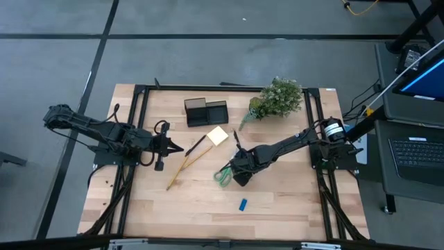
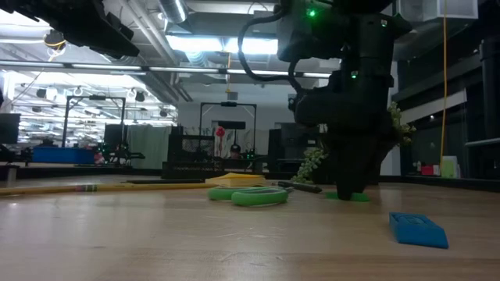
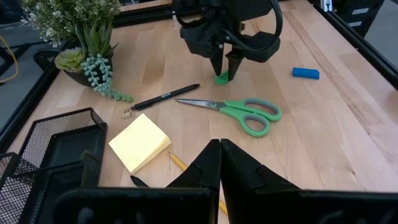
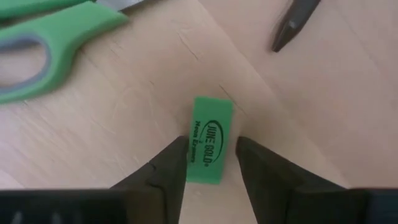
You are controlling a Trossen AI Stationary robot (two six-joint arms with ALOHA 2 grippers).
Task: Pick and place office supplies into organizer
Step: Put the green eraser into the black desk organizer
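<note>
A small green eraser (image 4: 210, 140) lies flat on the table, next to the green-handled scissors (image 1: 223, 175). My right gripper (image 4: 211, 148) points down over it, open, with one finger on each long side. A yellow sticky-note pad (image 1: 218, 135), a black pen (image 1: 196, 144) and a wooden pencil (image 1: 187, 165) lie mid-table. A small blue piece (image 1: 243, 204) lies nearer the front edge. The black mesh organizer (image 1: 206, 112) stands toward the far edge. My left gripper (image 1: 177, 148) hangs shut above the table's left part and holds nothing. My right gripper comes from above with its fingers (image 4: 177, 158) across the green eraser, one beside each long side (image 4: 194, 149). The eraser lies flat on the table. Whether the fingers touch it, I cannot tell.
A bushy green plant (image 1: 277, 98) in a pot stands at the far right, close behind the right arm. The black table frame (image 1: 139, 125) runs along both sides. Bare wood lies open toward the near edge around the blue piece (image 3: 305, 73).
</note>
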